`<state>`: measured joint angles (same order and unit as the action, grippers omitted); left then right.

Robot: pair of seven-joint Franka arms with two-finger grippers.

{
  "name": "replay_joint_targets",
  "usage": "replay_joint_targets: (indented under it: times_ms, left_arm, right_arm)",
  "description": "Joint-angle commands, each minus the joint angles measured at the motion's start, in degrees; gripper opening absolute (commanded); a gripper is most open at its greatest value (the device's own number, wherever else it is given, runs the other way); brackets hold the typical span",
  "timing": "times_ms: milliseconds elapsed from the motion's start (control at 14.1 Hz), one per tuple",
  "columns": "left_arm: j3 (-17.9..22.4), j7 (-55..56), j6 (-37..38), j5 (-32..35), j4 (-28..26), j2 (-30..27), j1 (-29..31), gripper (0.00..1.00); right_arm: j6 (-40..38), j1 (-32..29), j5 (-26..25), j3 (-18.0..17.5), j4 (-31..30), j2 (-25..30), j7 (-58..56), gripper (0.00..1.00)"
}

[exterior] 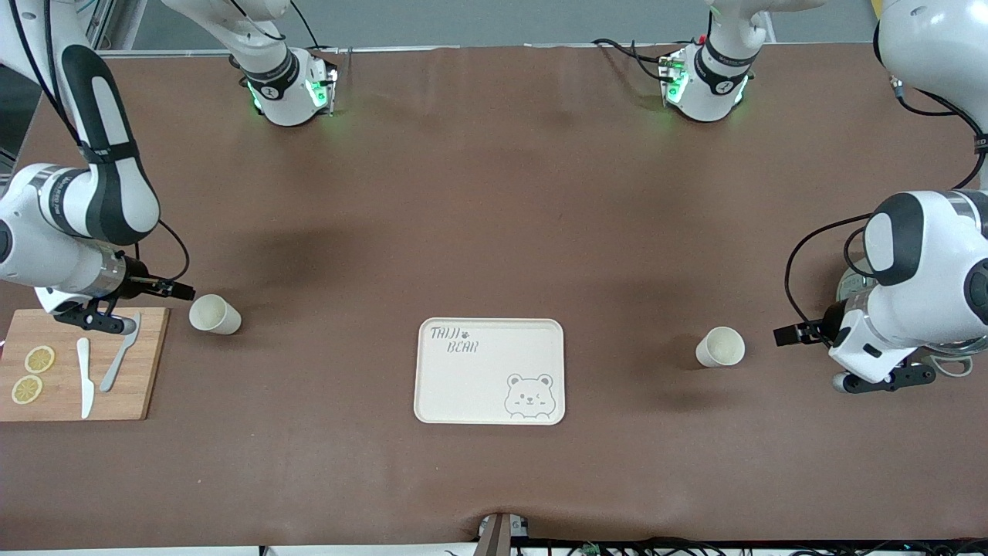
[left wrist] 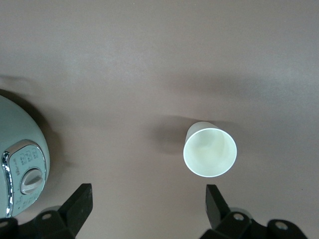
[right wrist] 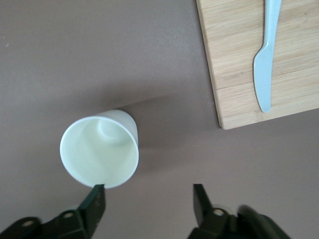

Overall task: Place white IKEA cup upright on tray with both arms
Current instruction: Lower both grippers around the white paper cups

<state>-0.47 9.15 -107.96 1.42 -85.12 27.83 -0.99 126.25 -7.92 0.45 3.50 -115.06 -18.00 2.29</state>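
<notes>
The cream tray [exterior: 478, 386] with the bear drawing lies mid-table, with nothing on it. One white cup [exterior: 215, 315] stands mouth up toward the right arm's end, beside the cutting board. A second white cup [exterior: 720, 347] stands mouth up toward the left arm's end. My right gripper [exterior: 174, 290] is open and empty over the table beside the first cup. In the right wrist view that cup [right wrist: 99, 152] sits just ahead of one finger of my gripper [right wrist: 148, 191]. My left gripper [exterior: 795, 333] is open and empty. Its cup [left wrist: 210, 152] lies ahead of the gripper [left wrist: 148, 191], off to one side.
A wooden cutting board [exterior: 143, 386] at the right arm's end holds a grey knife [exterior: 117, 359], a white knife [exterior: 84, 378] and two lemon slices [exterior: 38, 359]. The board [right wrist: 234, 50] and the knife [right wrist: 265, 59] show in the right wrist view. A pale green appliance [left wrist: 20, 159] sits under the left arm.
</notes>
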Motion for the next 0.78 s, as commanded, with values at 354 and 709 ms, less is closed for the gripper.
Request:
replay_joint_targets:
  times_ms: [354,709]
  left_arm:
    - [-0.2,1.3,-5.3,1.0,-2.6,3.3,-0.5,1.0]
    - [-0.5,1.8,-8.6,0.7,-7.3,3.4,-0.6,1.0]
  right_arm:
    - [5.9,0.4,4.9,-0.7,-0.3,-5.2,2.3,0.14]
    - [-0.7,0.2,4.9,-0.6,2.7,-4.8,2.4,0.0]
